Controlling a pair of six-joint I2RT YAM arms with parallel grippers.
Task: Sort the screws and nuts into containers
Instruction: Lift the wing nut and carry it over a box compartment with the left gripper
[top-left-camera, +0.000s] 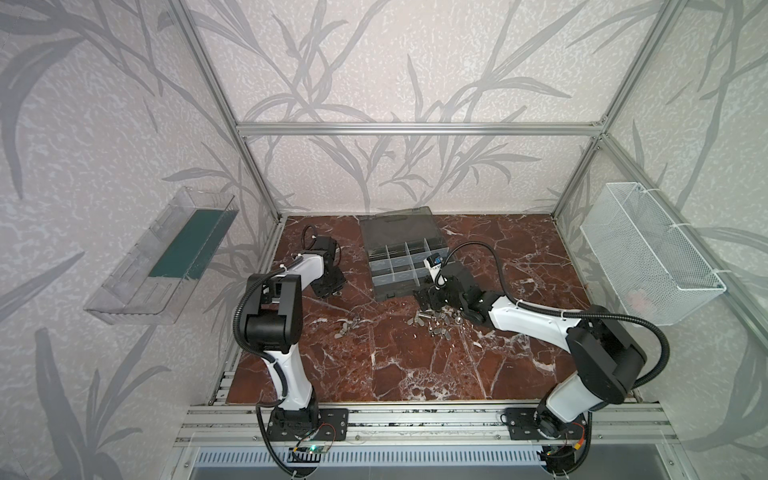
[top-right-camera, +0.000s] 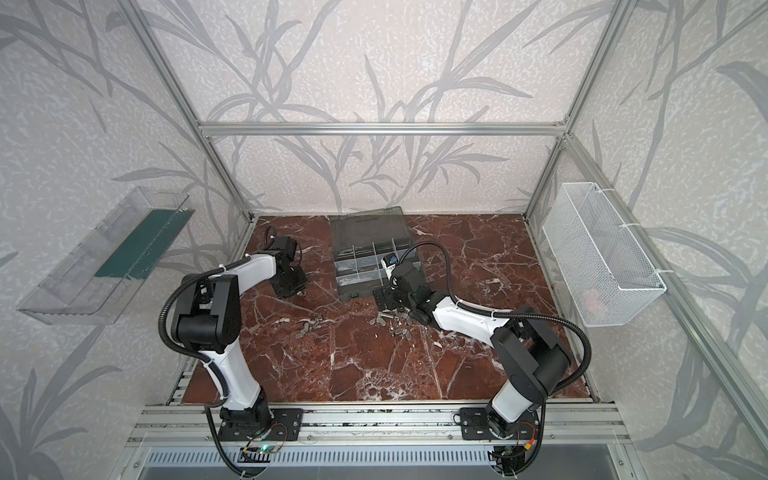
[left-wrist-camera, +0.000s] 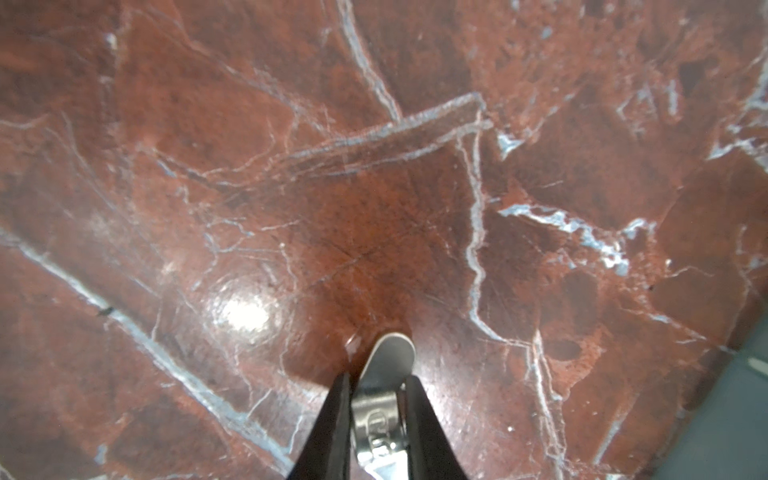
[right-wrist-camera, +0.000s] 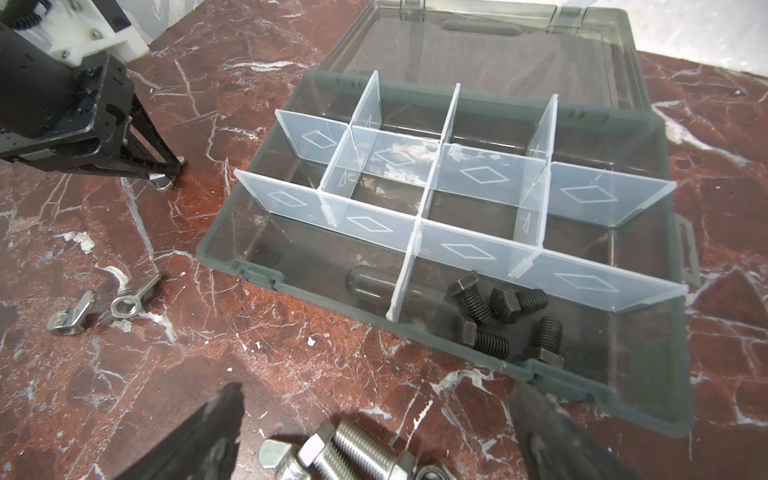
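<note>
Left wrist view shows left fingers (left-wrist-camera: 328, 432) closed on a wing nut (left-wrist-camera: 388, 361) lying on the worktop (left-wrist-camera: 249, 166) near its left edge, with the case (right-wrist-camera: 316, 291) toward back-centre; right fingers (right-wrist-camera: 208, 432) gape over loose screws (right-wrist-camera: 353, 453).

Bolts (right-wrist-camera: 505, 316) in case (right-wrist-camera: 316, 257); loose fasteners (top-left-camera: 436, 322) before case.

Both top views look down from high at my near side, sharing the whole counter (top-left-camera: 415, 365). My left wrist camera stares close at it past my left hand (left-wrist-camera: 376, 379). My right wrist camera faces far, low over the organizer case (right-wrist-camera: 316, 296).
</note>
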